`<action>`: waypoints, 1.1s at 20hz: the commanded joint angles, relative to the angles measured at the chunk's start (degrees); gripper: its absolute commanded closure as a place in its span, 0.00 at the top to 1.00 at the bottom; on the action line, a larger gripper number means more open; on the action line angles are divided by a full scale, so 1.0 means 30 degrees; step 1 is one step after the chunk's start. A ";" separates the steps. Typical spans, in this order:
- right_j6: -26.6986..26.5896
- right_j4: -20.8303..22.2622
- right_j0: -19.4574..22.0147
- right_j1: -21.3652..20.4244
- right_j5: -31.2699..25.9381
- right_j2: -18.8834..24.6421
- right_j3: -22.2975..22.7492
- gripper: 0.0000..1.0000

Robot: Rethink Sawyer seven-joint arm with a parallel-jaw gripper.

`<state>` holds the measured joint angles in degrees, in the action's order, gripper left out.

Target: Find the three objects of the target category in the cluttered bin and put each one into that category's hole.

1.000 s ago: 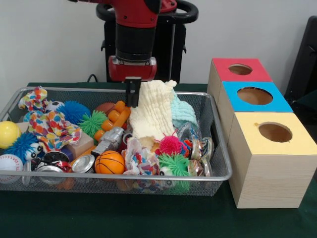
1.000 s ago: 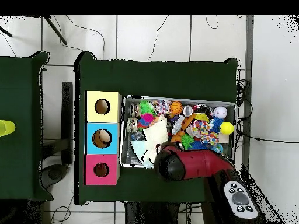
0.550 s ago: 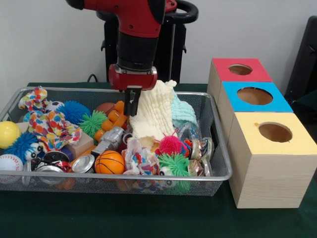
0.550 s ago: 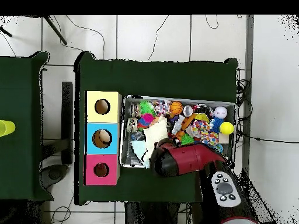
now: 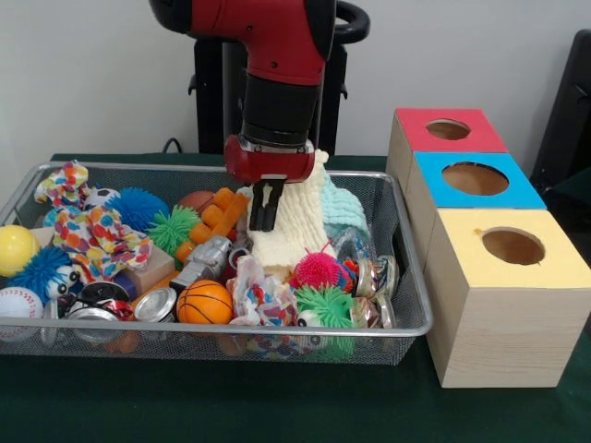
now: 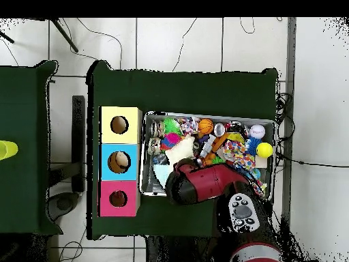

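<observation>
- Since the hand (image 5: 266, 205) hangs with its two dark fingers close together in front of the cream cloth (image 5: 294, 221), I cannot tell whether it is gripping a fold or merely closed against it; nothing visibly hangs from it
- If it has pinched only an edge, the cream cloth could slip free on the lift, or drag the pale blue cloth (image 5: 343, 209) just beside it out of the wire bin (image 5: 406, 277)
- Loose toys below the hand, such as the pink spiky ball (image 5: 318, 270) and the small basketball (image 5: 204, 302), may be tipped or carried along if the cloth snags them
- Which hole fits is a guess; the three boxes, red (image 5: 447, 130), blue (image 5: 475, 178) and yellow (image 5: 511, 246), stand well off to the side, beyond the bin's wall
- Against a second ago, the hand has shifted sideways toward the boxes and dropped lower, from the cloth's edge to its front; the cloth and bin contents look unmoved
</observation>
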<state>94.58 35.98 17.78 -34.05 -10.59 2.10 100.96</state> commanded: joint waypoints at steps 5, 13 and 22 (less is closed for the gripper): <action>0.1631 -0.0432 0.1159 -0.0198 0.0257 0.1016 -0.1133 0.00; -0.1631 -0.3352 0.3907 -0.3894 -0.5367 0.5237 0.0412 0.00; -0.0900 -0.3283 0.3427 -0.3516 -0.6557 0.5480 -0.1242 0.00</action>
<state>94.58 26.28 29.84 -45.44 -26.83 12.75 100.08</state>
